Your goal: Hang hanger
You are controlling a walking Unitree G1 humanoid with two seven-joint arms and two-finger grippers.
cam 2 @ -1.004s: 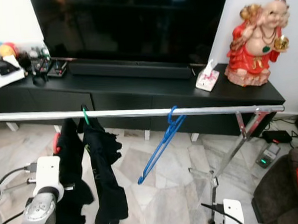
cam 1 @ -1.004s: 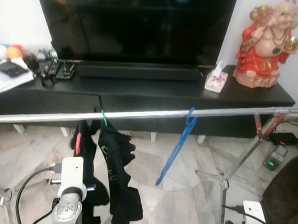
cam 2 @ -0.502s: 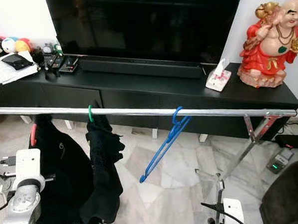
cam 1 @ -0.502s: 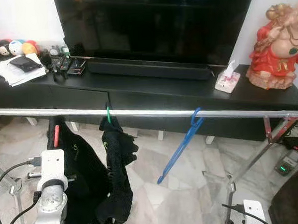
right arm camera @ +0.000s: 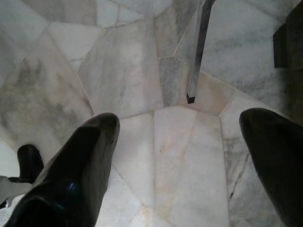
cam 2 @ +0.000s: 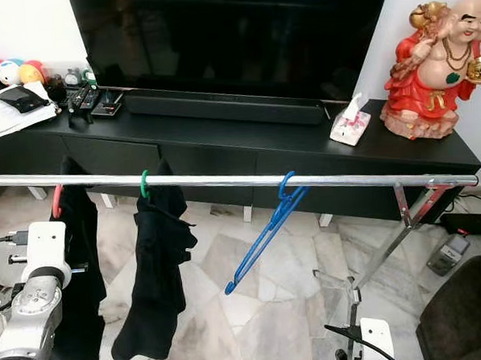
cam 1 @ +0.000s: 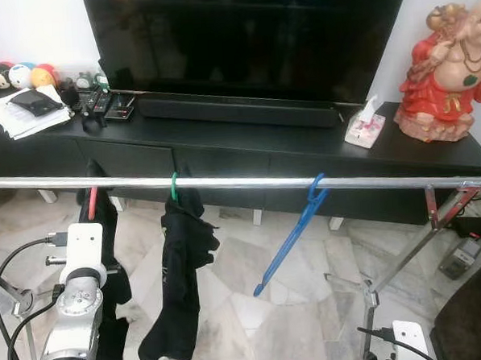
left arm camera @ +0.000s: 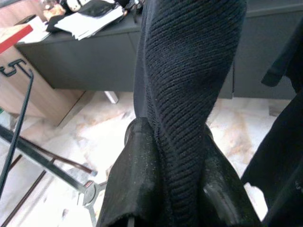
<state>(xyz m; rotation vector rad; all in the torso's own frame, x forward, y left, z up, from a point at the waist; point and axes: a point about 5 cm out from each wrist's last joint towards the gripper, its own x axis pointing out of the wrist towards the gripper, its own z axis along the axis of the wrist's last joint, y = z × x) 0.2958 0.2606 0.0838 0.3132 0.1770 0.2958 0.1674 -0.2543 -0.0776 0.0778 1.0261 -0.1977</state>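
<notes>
A rail (cam 1: 241, 182) runs across in front of a worktop (cam 1: 246, 139) that carries a television (cam 1: 249, 42) at its back edge. On the worktop's left end lie papers (cam 1: 27, 114) and remotes (cam 1: 111, 106); near its right end sit a tissue box (cam 1: 363, 129) and, at the corner, a statue (cam 1: 444, 64). On the rail's left part hang two garments (cam 1: 178, 288), with a bare hanger (cam 1: 292, 238) to their right, near the middle. The left claw (left arm camera: 165, 189) sits against the leftmost garment.

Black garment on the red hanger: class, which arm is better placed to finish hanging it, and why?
Left. Its tool is shut on the black garment beside the rail; the right tool hangs open over the floor.
</notes>
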